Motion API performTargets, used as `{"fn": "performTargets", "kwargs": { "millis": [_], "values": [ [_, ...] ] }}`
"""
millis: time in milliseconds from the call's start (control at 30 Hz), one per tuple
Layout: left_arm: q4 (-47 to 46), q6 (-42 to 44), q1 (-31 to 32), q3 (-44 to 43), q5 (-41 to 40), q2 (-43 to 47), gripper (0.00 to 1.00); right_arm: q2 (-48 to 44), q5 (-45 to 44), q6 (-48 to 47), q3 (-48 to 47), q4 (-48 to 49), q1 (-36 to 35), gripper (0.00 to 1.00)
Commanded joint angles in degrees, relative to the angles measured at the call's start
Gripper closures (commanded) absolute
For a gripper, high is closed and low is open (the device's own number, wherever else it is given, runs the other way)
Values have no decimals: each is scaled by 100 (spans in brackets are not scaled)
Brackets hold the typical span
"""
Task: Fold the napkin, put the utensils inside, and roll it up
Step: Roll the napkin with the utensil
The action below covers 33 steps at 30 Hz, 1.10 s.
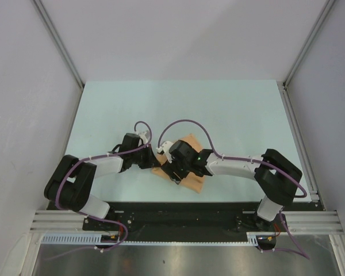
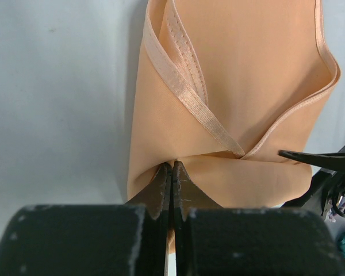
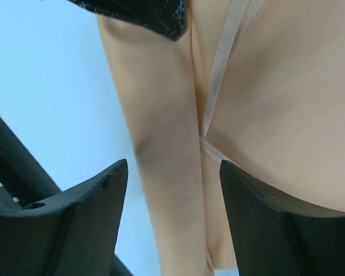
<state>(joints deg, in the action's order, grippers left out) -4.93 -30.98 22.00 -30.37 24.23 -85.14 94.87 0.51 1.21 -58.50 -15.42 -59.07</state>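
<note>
left hand (image 2: 172,168): clenched on the napkin (image 2: 247,86), jaws flat together with a fold of cloth nipped at the tips, on the folded edge, left of where two hems cross; judged to be pinning the layers so they don't spring open
right hand (image 3: 173,165): released, fingers wide apart, straddling a raised ridge of cloth; no contact that I can see; looks poised to close on the ridge or push it over
hands together: very close, working the same end of the cloth; a dark fingertip of each shows at the edge of the other's wrist view
napkin place: on the desk (image 1: 218,109), centre, toward the near edge, between the two arms; mostly hidden under the wrists in the top view, with peach corners showing beyond them
napkin shape: folded, several layers overlapping, a stitched hem (image 2: 190,98) running diagonally down to meet another hem, right of the pinch point; a loose pocket gapes at the far end
utensils: not visible in any view; maybe inside the fold, maybe elsewhere, cannot tell
step (judgement): fold done or nearly so; one hand anchors so the other can regrip or start rolling
progress (judgement): mid-task; no tight roll visible
next move needs: right hand to take the ridge without dragging cloth out of the pinch
risk: thin cloth is slippery, so the layers may slide or unfold if the pinch lets go early
</note>
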Motion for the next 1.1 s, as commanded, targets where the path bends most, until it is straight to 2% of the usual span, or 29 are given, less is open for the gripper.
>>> {"fn": "performTargets", "kwargs": {
  "millis": [0,167,300,400,433,500,533,600,633,667,833,933,1067],
  "values": [
    [449,286,6,40,-428,-231,100,295,256,-297,-30,584,-26,31],
    [449,286,6,22,-436,-205,100,523,730,-253,-39,567,-35,32],
    [449,294,15,-4,-428,-213,100,717,749,-166,-83,435,-35,33],
    [449,303,6,-4,-393,-178,100,893,625,-148,-170,225,-17,42],
    [432,295,6,-4,-384,-161,100,945,643,-35,-197,102,-8,52],
    [414,295,-11,-13,-392,-29,99,972,870,19,-171,22,70,60],
    [422,295,-29,-30,-427,24,97,972,1011,89,-144,-31,106,64],
    [449,268,-160,-57,-594,261,82,955,1450,151,-39,-66,254,70],
    [458,251,-222,-39,-621,366,76,954,1599,212,-13,-92,316,71],
    [449,224,-283,-4,-647,584,63,946,1888,247,40,-101,378,72],
    [397,172,-504,215,-814,1410,36,1121,2925,335,6,-198,817,75],
    [116,75,-512,522,-666,1737,29,1305,3366,345,-91,-233,967,75],
    [-498,-22,-512,900,-44,1677,26,1622,3648,292,-319,-409,1178,75]
  ]
}}
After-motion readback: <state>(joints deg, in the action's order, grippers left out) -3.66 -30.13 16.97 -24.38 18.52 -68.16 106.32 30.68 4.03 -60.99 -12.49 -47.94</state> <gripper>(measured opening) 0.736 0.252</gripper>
